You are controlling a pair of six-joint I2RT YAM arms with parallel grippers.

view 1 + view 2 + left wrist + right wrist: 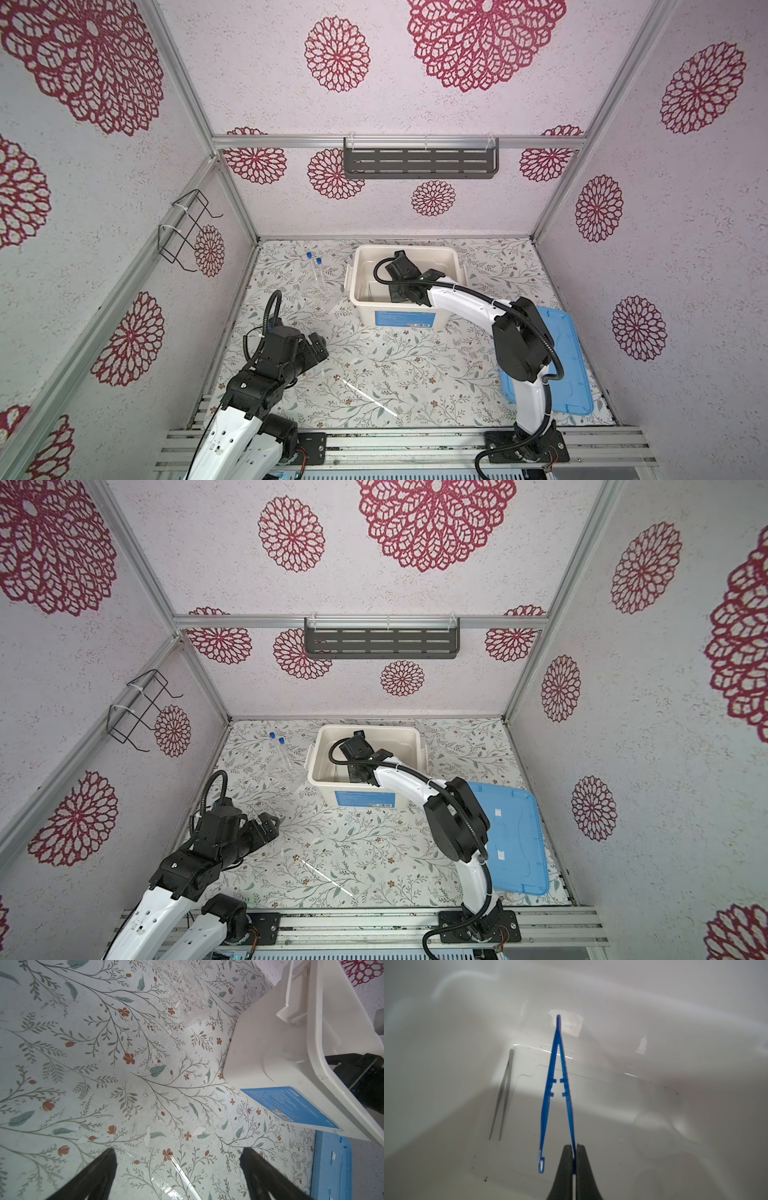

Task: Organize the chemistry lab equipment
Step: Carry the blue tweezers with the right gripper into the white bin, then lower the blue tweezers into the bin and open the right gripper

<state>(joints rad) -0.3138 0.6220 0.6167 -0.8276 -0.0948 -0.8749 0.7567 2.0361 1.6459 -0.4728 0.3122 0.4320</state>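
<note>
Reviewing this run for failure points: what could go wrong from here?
1. The right gripper pinches just one leg of the blue tweezers, near its tip; they may swing or slip and land on the metal tweezers lying in the tub.
2. The thin stick lies flat on the table by the open left gripper; a grasp might push it away.

Two blue-capped tubes (310,257), two tweezers (558,1030), one white stick (368,397), one tub (365,316), one lid (577,374)
</note>
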